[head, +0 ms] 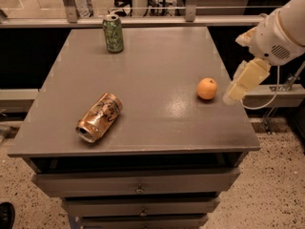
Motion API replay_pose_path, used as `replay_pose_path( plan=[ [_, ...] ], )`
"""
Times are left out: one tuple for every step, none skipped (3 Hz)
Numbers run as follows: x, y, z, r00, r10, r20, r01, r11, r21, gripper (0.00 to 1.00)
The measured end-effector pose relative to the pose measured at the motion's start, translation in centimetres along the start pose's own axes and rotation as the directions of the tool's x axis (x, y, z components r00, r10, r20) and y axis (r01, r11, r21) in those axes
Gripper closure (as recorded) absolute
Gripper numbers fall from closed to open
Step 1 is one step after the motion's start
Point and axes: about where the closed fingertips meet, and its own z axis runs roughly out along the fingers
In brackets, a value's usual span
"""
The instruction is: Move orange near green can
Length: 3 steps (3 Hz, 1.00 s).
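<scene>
The orange (207, 88) sits on the grey table top (157, 66) near its right edge. The green can (113, 33) stands upright at the back of the table, a little left of centre, well away from the orange. My gripper (241, 83) hangs at the table's right edge, just right of the orange and a little apart from it, pointing down and left. It holds nothing that I can see.
A copper-orange drink can (99, 117) lies on its side at the front left of the table. Drawers (138, 187) sit under the table top. A railing (143, 13) runs behind the table. Speckled floor lies to the right.
</scene>
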Motion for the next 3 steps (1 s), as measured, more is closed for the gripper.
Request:
replay_pose_path(
  plan=[
    [-0.2,-1.7,3.2,0.996,0.062,0.064,-0.062,0.9981,-0.007,0.0],
    [0.5,-2.7,6.7,0.987,0.121,0.108,-0.12,0.9927,-0.014,0.0],
    [1.2,-3.0,8.6,0.982,0.147,0.12,-0.146,0.9891,-0.02,0.0]
  ],
)
